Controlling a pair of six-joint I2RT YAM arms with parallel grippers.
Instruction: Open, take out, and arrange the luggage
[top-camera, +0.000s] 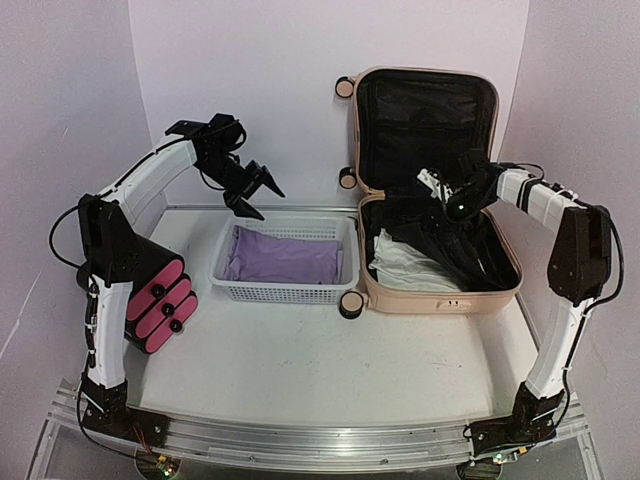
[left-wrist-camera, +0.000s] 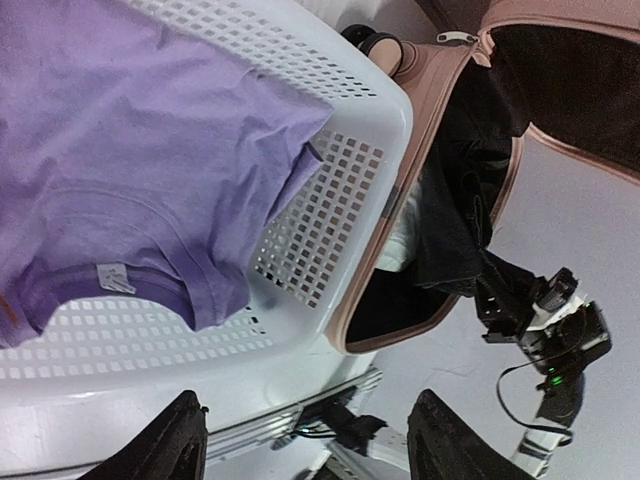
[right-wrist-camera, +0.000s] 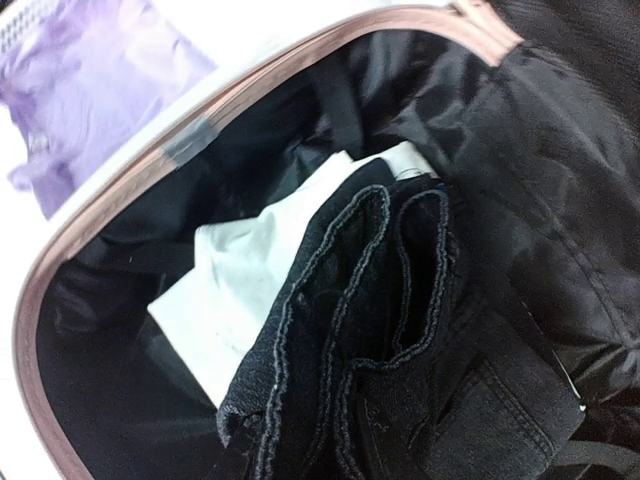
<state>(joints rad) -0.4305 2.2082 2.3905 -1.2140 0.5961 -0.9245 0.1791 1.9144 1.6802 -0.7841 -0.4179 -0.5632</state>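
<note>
The beige-pink luggage (top-camera: 440, 297) lies open at the right of the table, its lid (top-camera: 425, 110) upright against the back wall. Inside lie black jeans (top-camera: 458, 245) and a white garment (top-camera: 405, 270). My right gripper (top-camera: 440, 193) hovers over the open shell, shut on the jeans, which hang lifted from it. In the right wrist view the jeans (right-wrist-camera: 400, 330) fill the foreground and hide the fingers, with the white garment (right-wrist-camera: 250, 280) below and the luggage rim (right-wrist-camera: 130, 190) at left. My left gripper (top-camera: 262, 198) (left-wrist-camera: 310, 410) hangs open and holds nothing, above the basket's back edge.
A white mesh basket (top-camera: 280, 292) (left-wrist-camera: 330, 130) holding a folded purple shirt (top-camera: 285, 258) (left-wrist-camera: 130, 150) stands left of the luggage (left-wrist-camera: 430, 90), touching it. A black box with pink drawer fronts (top-camera: 160, 300) sits at the far left beside the left arm.
</note>
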